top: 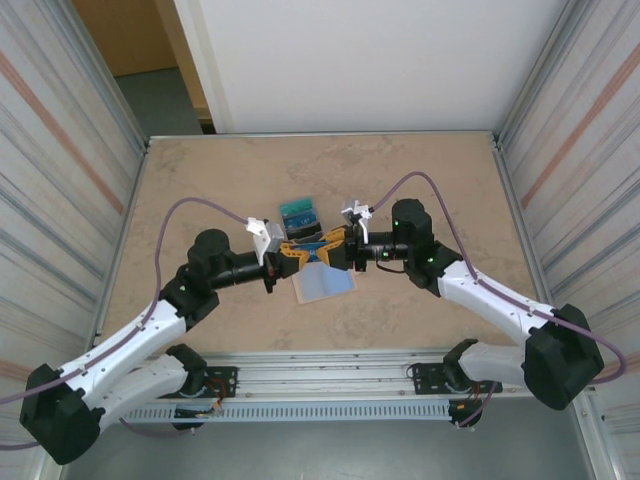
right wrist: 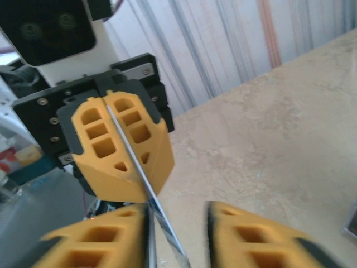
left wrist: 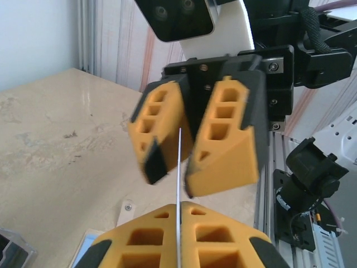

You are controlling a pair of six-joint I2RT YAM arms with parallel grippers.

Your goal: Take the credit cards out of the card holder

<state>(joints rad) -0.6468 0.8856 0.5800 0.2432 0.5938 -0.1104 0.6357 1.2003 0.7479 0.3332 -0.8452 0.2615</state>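
A thin blue credit card point(top: 316, 249) hangs above the table between the two grippers. My left gripper point(left wrist: 179, 205) is shut on it, and the card point(left wrist: 179, 162) shows edge-on as a pale line. My right gripper point(right wrist: 178, 215) faces the left one, open, with the card point(right wrist: 163, 219) in the gap close to one finger. The card holder point(top: 326, 285) lies flat on the table just below them, pale blue face up, its tan tab point(left wrist: 128, 210) showing in the left wrist view. A teal and blue stack of cards point(top: 297, 212) lies behind the grippers.
The table point(top: 420, 190) is beige marble-look, walled by striped panels left and right. A metal rail point(top: 330, 400) runs along the near edge by the arm bases. A dark object point(right wrist: 351, 223) shows at the right edge of the right wrist view.
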